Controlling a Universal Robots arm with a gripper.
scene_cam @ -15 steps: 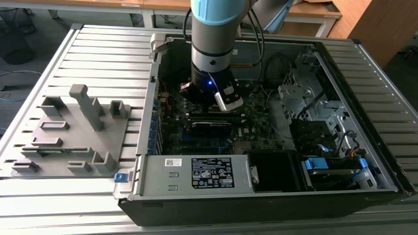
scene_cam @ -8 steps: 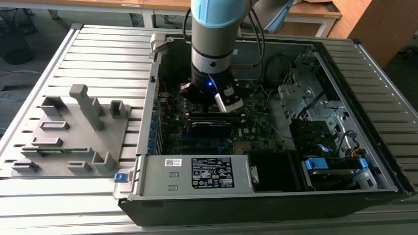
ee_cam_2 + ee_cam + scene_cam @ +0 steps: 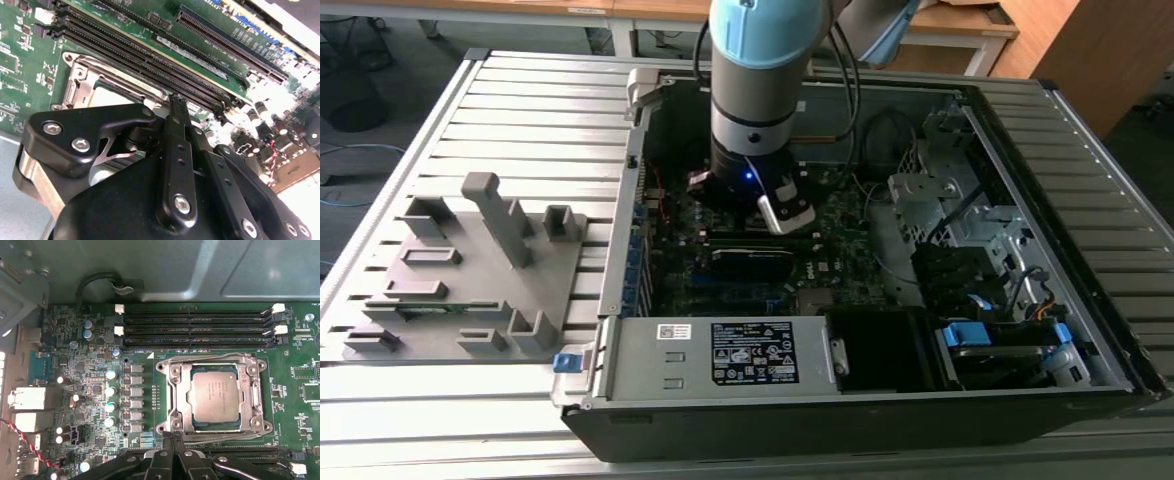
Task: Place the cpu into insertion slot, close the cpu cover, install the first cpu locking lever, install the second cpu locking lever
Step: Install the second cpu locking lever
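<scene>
The cpu (image 3: 215, 394) is seated in the slot (image 3: 176, 396), framed by the closed cover (image 3: 252, 395). The gripper (image 3: 172, 439) is held just beside the slot, its jaws clenched on nothing.

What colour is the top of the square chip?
Silvery-grey metal square chip, seen best in the first wrist view.

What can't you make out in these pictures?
- Insertion slot: in the first wrist view the cpu and cpu cover hide its contacts.
- Levers: whether latched, too fine to tell.
- Socket in the exterior view: hidden behind the arm.
- Cover's near edge in the second wrist view: blocked by the hand.
</scene>
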